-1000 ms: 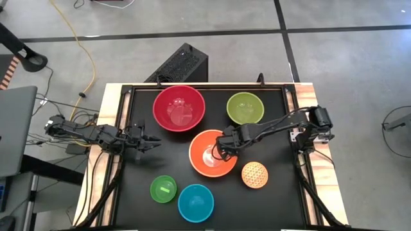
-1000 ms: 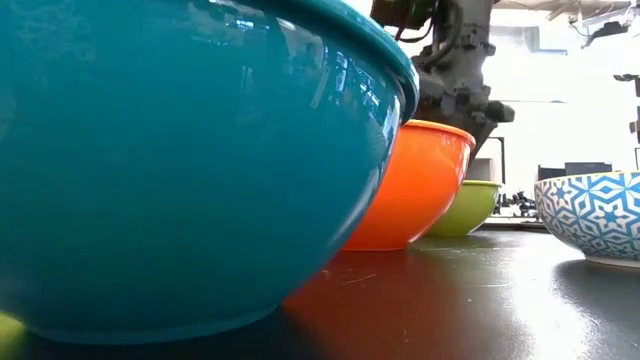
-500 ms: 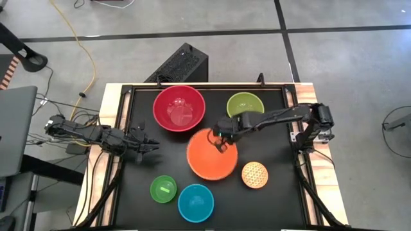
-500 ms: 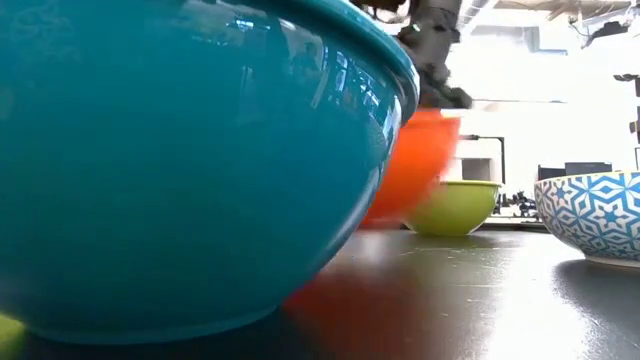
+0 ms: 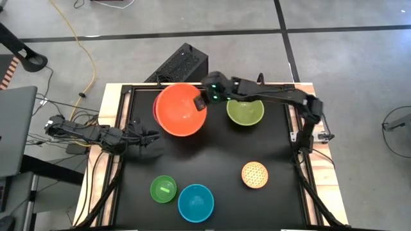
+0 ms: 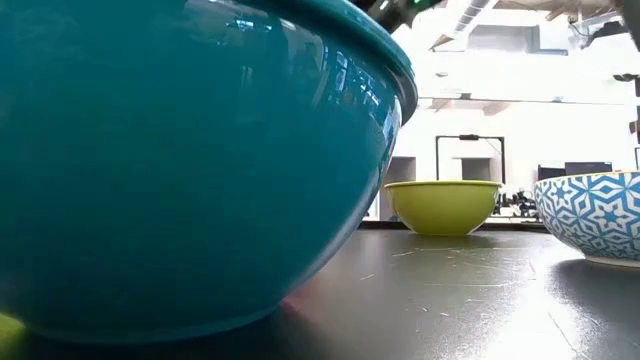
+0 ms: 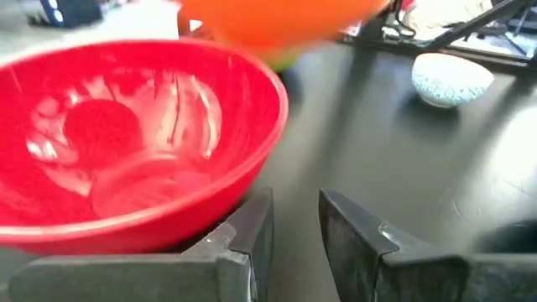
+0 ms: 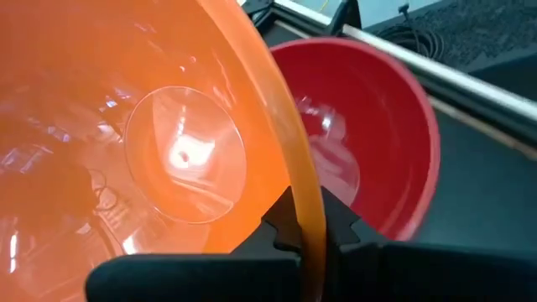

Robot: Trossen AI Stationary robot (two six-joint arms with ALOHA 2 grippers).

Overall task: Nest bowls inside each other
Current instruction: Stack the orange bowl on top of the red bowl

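Orange bowl [image 5: 180, 110] has left the middle of the worktop [image 5: 270, 147] and now hangs over the red bowl [image 8: 382, 126], pinched by its rim in the clenched right hand [image 8: 309, 225].

Held by one thin edge and tilted, it may slip or twist free, or land off-centre and clip the red rim. Left hand [image 7: 294, 220], fingers slightly parted and empty, waits just beside the red bowl and could be bumped if that bowl shifts.

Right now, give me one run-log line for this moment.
right gripper: shut on orange bowl rim, held over red bowl | left gripper: open, beside red bowl | nested: none yet
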